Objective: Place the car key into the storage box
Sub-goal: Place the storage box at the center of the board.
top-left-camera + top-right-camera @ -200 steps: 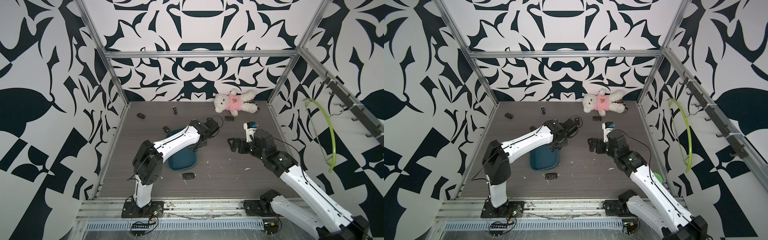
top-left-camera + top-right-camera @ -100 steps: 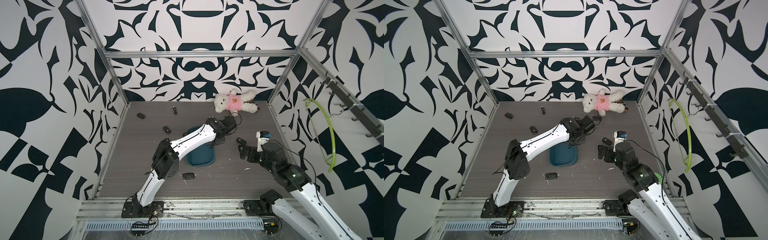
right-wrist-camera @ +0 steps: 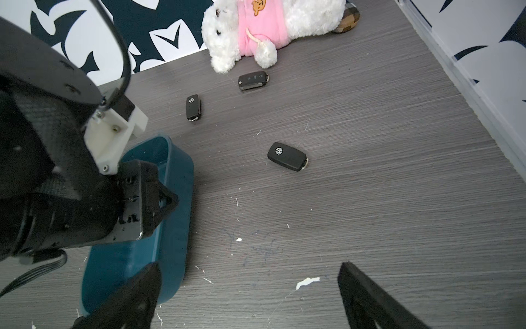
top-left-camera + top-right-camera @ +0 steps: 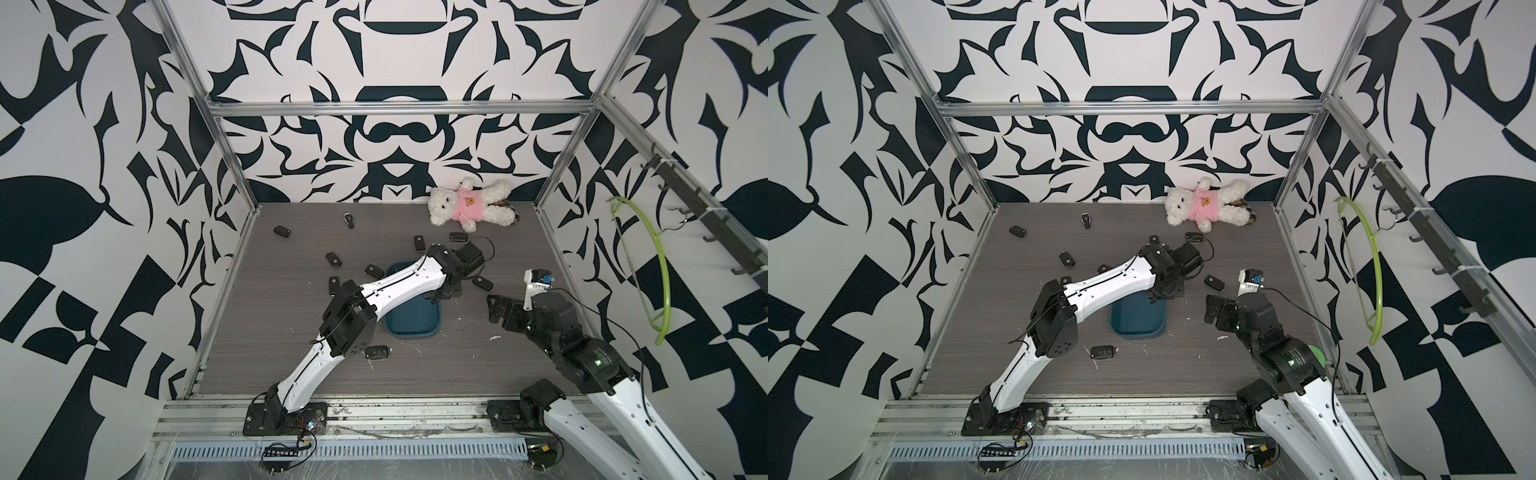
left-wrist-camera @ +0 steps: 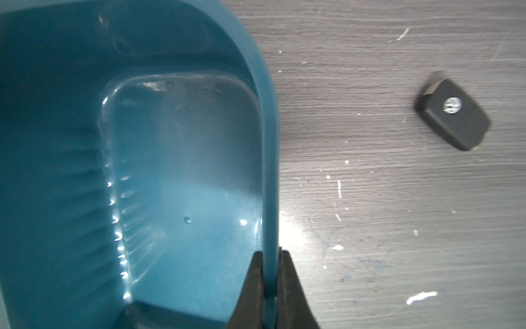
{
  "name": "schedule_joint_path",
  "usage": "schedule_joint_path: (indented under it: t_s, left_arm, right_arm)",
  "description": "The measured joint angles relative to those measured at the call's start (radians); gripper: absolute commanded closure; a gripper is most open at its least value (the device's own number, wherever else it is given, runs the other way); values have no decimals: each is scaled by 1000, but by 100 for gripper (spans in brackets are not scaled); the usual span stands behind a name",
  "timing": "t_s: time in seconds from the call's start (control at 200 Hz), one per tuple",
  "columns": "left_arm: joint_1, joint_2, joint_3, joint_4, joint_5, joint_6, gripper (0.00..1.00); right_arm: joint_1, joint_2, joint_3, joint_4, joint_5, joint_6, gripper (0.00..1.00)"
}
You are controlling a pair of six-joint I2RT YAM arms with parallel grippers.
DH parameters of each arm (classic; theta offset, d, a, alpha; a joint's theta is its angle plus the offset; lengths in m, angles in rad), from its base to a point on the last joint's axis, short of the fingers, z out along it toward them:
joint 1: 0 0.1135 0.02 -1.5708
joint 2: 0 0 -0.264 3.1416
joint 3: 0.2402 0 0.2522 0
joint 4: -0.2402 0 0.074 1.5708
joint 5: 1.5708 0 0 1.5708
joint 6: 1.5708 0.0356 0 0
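One car key [image 3: 287, 156] lies flat on the tabletop [image 3: 370, 199] just beside the storage box [image 5: 269, 142], not in it. Box rim is clenched by the left pincer [image 5: 270, 257]; right pincer [image 3: 249, 267] released, empty. Key looks light, stiff, smooth: pinch across its long sides.

storage box [image 4: 410, 322] far end hidden under left arm [image 4: 405, 284], teddy bear [image 3: 270, 22] cropped at frame edge, key fob [image 5: 452, 114] blurred
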Motion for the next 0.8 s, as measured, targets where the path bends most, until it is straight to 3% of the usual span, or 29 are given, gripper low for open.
schedule_joint_path:
  t_s: [0.105,0.36,0.42,0.685,0.8]
  left_arm:
    - [14,0,-18,2,-5,9,100]
    - [31,20,-47,17,-10,32,85]
    - [32,38,-33,23,-7,38,75]
    - [37,73,-4,53,13,43,61]
    - [45,41,-40,100,27,44,48]
  right_arm:
    - [0,1,-11,2,0,3,0]
    - [0,27,-29,9,-4,7,0]
    - [0,27,-29,11,-6,7,0]
    - [0,55,-29,23,-10,7,0]
    - [0,87,-29,31,-9,6,0]
